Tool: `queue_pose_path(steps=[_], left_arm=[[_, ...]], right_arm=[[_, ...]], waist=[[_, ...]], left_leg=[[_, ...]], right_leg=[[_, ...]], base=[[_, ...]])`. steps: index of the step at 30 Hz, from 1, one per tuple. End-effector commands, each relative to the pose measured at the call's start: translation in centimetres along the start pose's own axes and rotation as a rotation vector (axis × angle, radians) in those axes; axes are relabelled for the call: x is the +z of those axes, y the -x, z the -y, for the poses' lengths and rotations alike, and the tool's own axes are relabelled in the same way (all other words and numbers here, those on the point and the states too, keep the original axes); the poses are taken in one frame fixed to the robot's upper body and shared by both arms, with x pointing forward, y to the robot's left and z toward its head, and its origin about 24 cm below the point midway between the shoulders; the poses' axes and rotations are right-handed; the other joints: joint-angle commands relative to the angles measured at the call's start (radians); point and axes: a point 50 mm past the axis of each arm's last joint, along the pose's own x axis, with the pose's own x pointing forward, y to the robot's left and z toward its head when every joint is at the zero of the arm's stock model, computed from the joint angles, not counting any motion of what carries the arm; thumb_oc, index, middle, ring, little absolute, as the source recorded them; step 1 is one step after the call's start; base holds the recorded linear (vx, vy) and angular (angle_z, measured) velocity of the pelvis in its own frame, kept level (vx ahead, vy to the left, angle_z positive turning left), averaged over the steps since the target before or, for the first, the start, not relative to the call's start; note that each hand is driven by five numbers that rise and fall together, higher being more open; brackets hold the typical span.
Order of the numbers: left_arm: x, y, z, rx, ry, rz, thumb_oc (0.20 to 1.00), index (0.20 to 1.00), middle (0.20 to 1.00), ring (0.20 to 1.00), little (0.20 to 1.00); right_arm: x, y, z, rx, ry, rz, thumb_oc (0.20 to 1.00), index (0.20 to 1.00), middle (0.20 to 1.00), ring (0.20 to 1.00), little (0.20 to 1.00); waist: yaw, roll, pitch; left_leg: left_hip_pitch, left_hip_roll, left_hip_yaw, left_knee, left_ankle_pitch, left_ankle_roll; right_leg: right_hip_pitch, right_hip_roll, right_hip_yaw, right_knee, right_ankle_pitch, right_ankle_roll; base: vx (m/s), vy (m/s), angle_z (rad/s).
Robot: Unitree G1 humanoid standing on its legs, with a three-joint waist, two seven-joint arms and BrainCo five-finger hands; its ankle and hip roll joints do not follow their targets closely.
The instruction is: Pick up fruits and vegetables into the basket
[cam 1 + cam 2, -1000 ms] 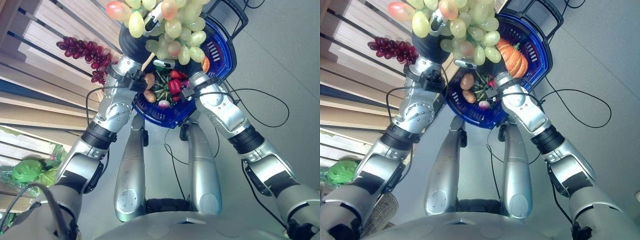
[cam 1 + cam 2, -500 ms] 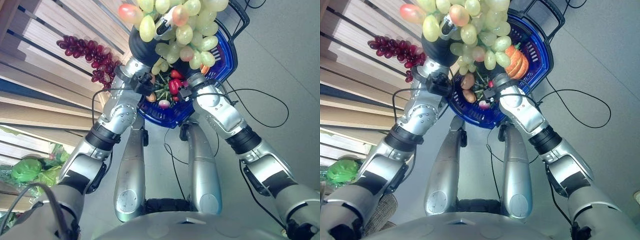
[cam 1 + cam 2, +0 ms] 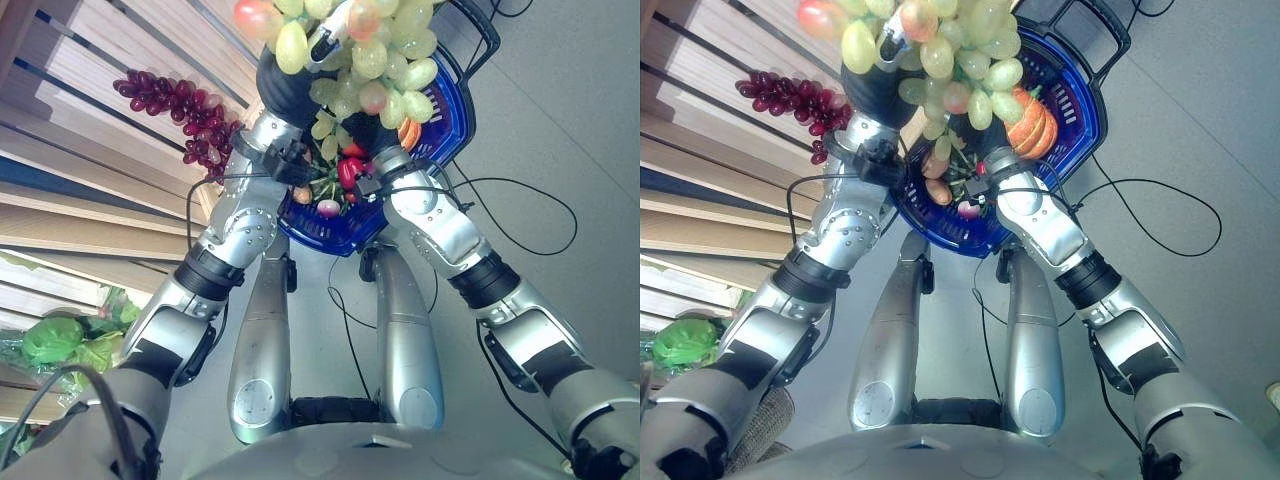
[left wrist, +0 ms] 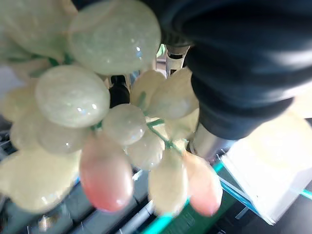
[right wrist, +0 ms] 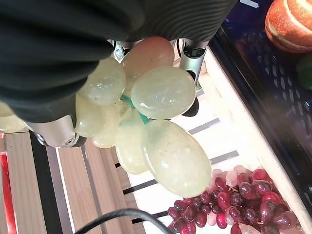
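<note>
Currently: green grape bunch [image 3: 365,60], held in both hands, left hand [image 4: 229,73] and right hand [image 5: 73,53], fingers curled among the grapes, above the blue basket [image 3: 455,120]. Purple grape bunch [image 3: 180,115] lying on the wooden slats [image 3: 80,170] beside the basket.

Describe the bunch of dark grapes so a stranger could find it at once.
Start at the blue basket on the floor, then look to the slatted wooden shelf on the robot's left. The dark red grapes lie across its slats, small and wine-coloured, unlike the large pale green grapes held above the basket.
</note>
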Motion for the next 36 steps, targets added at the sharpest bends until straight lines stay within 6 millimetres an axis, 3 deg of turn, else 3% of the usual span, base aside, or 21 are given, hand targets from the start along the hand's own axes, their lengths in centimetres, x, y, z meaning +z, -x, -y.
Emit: queue_pose_path(steps=[1,10,24,36], left_arm=[[3.6,-0.9,1.2,0.032,-0.108,0.228,1.0,1.0,1.0,1.0,1.0],[4.8,0.7,-2.3,0.425,-0.372,0.273,1.0,1.0,1.0,1.0,1.0],[4.6,1.3,-5.7,0.651,-0.671,0.187,1.0,1.0,1.0,1.0,1.0],[4.0,3.2,-8.5,0.748,-0.718,0.087,1.0,1.0,1.0,1.0,1.0]], right_arm=[[3.0,-0.5,0.1,-0.007,-0.025,0.155,0.2,0.2,0.2,0.2,0.2],[2.8,-0.1,1.1,-0.05,-0.023,0.164,0.2,0.2,0.2,0.2,0.2],[2.1,-0.1,1.8,-0.075,-0.02,0.136,0.2,0.2,0.2,0.2,0.2],[1.3,0.4,2.7,-0.088,0.002,0.117,0.2,0.2,0.2,0.2,0.2]], waist=[[-0.012,0.045,-0.034],[0.001,0.055,-0.034],[0.001,0.061,-0.034],[-0.011,0.067,-0.034]], left_leg=[[-0.011,-0.074,0.012,0.139,-0.147,0.055],[-0.019,-0.081,0.002,0.139,-0.142,0.051],[-0.021,-0.073,0.013,0.141,-0.138,0.04],[-0.024,-0.064,0.029,0.145,-0.138,0.035]], right_leg=[[0.107,0.0,-0.026,-0.226,0.112,0.098],[0.1,-0.006,-0.038,-0.221,0.103,0.101],[0.097,-0.006,-0.038,-0.205,0.09,0.1],[0.087,-0.003,-0.03,-0.195,0.086,0.1]], base=[[0.0,0.0,0.0],[0.0,-0.002,0.03],[0.0,0.002,0.02],[0.0,0.012,0.0]])
